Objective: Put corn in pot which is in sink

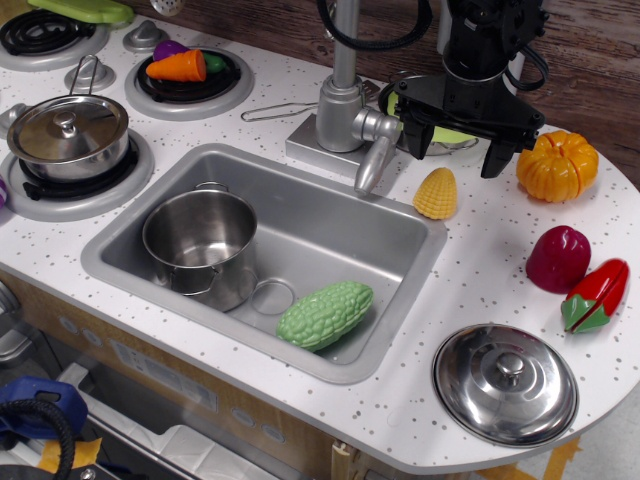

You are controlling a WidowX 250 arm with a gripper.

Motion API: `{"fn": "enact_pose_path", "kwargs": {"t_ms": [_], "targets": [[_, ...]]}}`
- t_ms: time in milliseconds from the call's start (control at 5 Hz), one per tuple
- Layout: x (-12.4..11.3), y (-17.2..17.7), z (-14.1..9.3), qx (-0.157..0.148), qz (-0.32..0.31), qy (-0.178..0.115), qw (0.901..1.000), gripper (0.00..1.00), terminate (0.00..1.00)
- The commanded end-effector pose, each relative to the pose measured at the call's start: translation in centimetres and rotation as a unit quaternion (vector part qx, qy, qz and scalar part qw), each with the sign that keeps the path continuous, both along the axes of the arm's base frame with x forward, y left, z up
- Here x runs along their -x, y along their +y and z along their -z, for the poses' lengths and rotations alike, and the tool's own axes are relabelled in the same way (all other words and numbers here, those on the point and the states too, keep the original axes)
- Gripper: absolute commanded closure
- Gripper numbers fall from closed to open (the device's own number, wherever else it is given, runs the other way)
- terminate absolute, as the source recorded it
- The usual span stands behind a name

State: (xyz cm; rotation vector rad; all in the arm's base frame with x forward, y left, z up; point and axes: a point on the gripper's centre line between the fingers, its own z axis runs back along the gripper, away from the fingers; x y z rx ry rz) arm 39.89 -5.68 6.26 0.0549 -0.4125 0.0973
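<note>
The yellow corn (pixel 436 193) lies on the white speckled counter just right of the sink's far right corner. The open steel pot (pixel 200 235) stands upright in the left part of the grey sink (pixel 400 255) and looks empty. My black gripper (pixel 453 150) hangs just behind and above the corn. Its jaws are spread wide, with one fingertip on the left and one on the right, and it holds nothing. It does not touch the corn.
A bumpy green gourd (pixel 325 314) lies in the sink by the drain. The faucet (pixel 350 110) stands just left of the gripper. An orange pumpkin (pixel 557 166), red vegetables (pixel 558 258), a steel lid (pixel 505 383) and a lidded pot (pixel 68 130) sit around.
</note>
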Motion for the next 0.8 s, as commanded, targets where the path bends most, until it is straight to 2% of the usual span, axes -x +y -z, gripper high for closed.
{"fn": "enact_pose_path", "kwargs": {"t_ms": [0,600], "targets": [[0.0,0.0,0.0,0.0,0.0,0.0,1.0,0.0,0.0],[-1.4,1.0,2.6,0.029,0.019,-0.024,0.9991,0.0,0.0]]}}
